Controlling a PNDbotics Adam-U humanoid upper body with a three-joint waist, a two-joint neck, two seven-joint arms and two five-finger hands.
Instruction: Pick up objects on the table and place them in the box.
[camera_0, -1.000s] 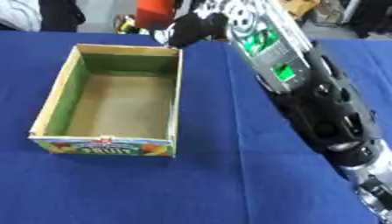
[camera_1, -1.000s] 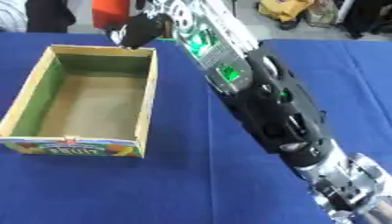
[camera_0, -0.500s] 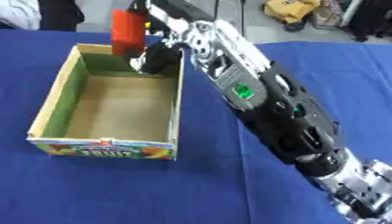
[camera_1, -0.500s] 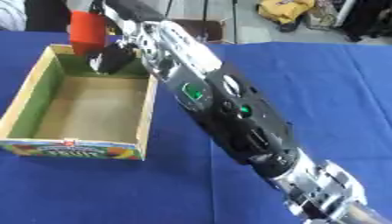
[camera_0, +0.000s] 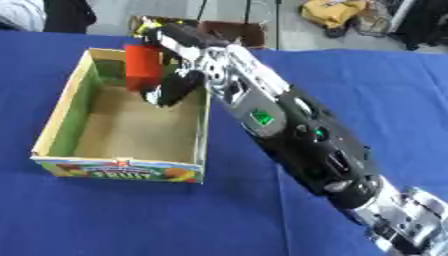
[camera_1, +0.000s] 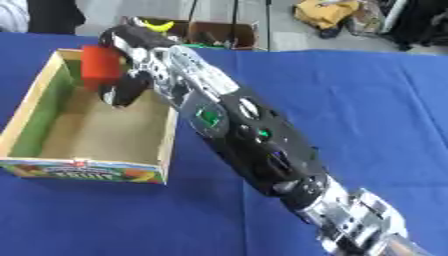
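Box (camera_0: 59, 131), open cardboard with a fruit print on the near wall, sits at left on the blue table (camera_0: 367, 90), nothing visible on its floor. Red block (camera_0: 143, 67) hangs over the box's far end, right hand (camera_0: 175, 86) curled round it from its right side; left hand not in view. Block looks rigid, boxy and light, flat faces probably slick, so opposite flat sides are the place to hold; should tolerate a short drop.

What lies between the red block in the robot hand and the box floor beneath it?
Nothing: in the left eye view the red block, held by the right robot hand, hangs over the box and its bare brown floor.
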